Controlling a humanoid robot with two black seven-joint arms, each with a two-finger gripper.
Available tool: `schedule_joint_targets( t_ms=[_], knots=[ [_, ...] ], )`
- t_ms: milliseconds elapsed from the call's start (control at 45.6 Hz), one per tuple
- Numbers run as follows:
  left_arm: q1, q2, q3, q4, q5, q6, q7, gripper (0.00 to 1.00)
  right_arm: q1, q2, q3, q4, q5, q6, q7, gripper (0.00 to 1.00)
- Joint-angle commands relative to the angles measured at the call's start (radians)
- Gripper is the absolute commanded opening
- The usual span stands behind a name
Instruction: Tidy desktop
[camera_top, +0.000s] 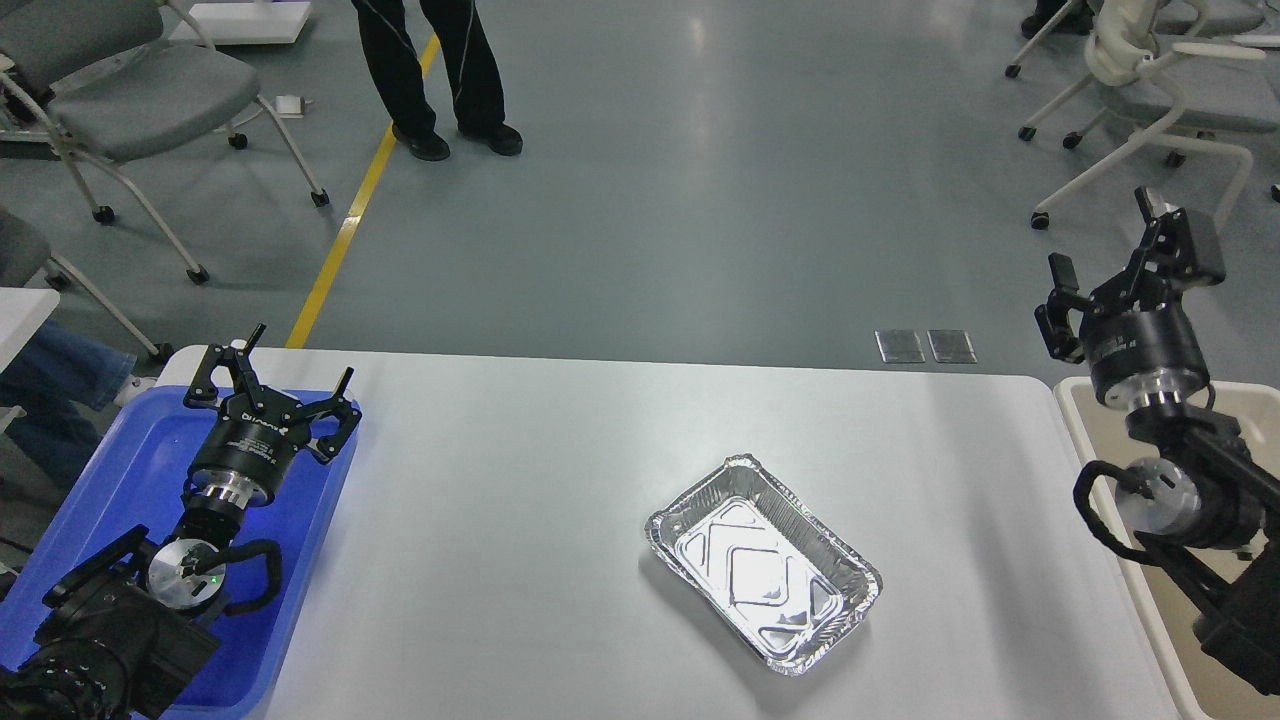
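The desktop (520, 500) is a wide white-grey tabletop with rounded corners. An empty silver foil tray (765, 562) lies on it right of centre, turned at an angle. My left gripper (290, 368) is open and empty, hovering over the far end of the blue plastic tray (120, 470) at the desktop's left edge. My right gripper (1105, 255) is open and empty, raised above the far right corner of the desktop beside the beige bin (1130, 520).
Beyond the far edge is grey floor with a yellow line (345, 225). A person's legs (430, 70) stand at the back left. Wheeled chairs stand at the back left (130, 110) and back right (1150, 110).
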Motion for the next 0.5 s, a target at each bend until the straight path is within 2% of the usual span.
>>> schedule_joint_targets(
  t_ms=[0,482],
  knots=[
    [0.000,-0.001,0.000,0.001,0.000,0.000,0.000,1.00,-0.045,0.052,-0.001,-0.063,-0.012,0.002,0.011,1.00],
    [0.000,0.001,0.000,0.001,0.000,0.000,0.000,1.00,-0.045,0.055,-0.002,-0.063,-0.011,0.002,0.009,1.00]
  ],
)
